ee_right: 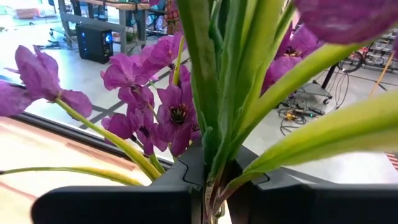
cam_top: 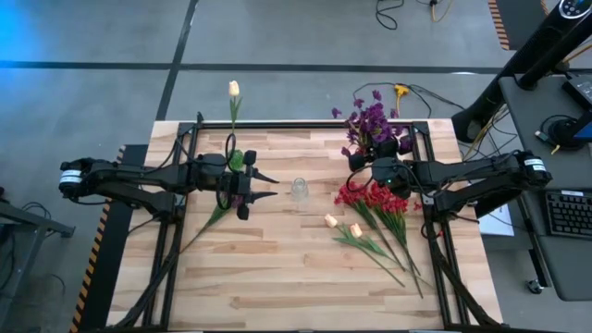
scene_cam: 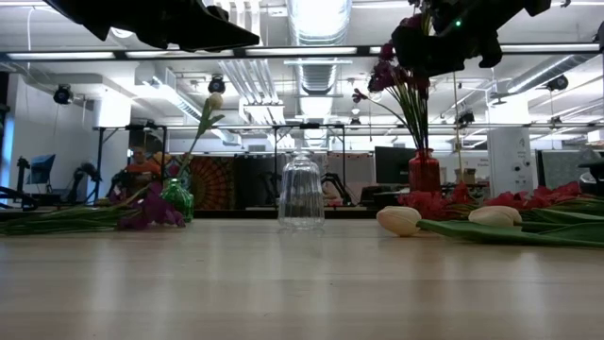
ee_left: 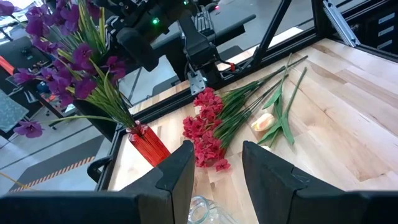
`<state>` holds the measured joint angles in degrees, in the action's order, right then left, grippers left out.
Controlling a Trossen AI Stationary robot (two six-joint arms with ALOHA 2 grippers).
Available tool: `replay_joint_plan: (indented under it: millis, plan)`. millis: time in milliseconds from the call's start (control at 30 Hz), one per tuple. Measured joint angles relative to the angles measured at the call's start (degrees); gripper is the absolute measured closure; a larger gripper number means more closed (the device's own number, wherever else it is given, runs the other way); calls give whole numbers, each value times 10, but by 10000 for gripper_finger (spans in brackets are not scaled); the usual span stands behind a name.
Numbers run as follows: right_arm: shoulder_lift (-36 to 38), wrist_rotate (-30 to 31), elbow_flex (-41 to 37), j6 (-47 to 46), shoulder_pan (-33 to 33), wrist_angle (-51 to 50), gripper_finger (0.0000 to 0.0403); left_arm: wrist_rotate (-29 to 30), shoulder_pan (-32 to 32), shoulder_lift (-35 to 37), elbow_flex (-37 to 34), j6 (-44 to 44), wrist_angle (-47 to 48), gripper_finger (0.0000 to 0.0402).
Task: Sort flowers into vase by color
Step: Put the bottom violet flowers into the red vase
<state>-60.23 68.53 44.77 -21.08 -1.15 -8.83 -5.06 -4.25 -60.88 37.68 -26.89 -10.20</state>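
Right claw [ee_right: 208,186] clamped on purple flowers [cam_top: 370,125] over red vase [ee_left: 149,144] at bench [cam_top: 277,277] far right edge. Advise lowering stems straight, releasing only once seated. Left claw [ee_left: 216,163] parted, empty, above glass vase [cam_top: 299,190]. Red flowers [cam_top: 365,196], tulips [cam_top: 342,225] lying mid-right. Pale wooden slats; workshop beyond.

Wood table [cam_top: 277,277] w/ black frame, keyboard [cam_top: 566,215] on side desk, cables [cam_top: 407,11] on floor

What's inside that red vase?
The red vase holds purple flowers on green stems, and the right gripper is shut on those stems above it. The stem ends inside the vase cannot be seen.
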Motion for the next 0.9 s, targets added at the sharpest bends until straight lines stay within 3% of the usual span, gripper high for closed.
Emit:
replay_joint_plan:
  millis: [900]
  plan:
    - [0, -12, -14, -49, 0, -46, 374, 0, 0, 0, 0, 0, 0, 283]
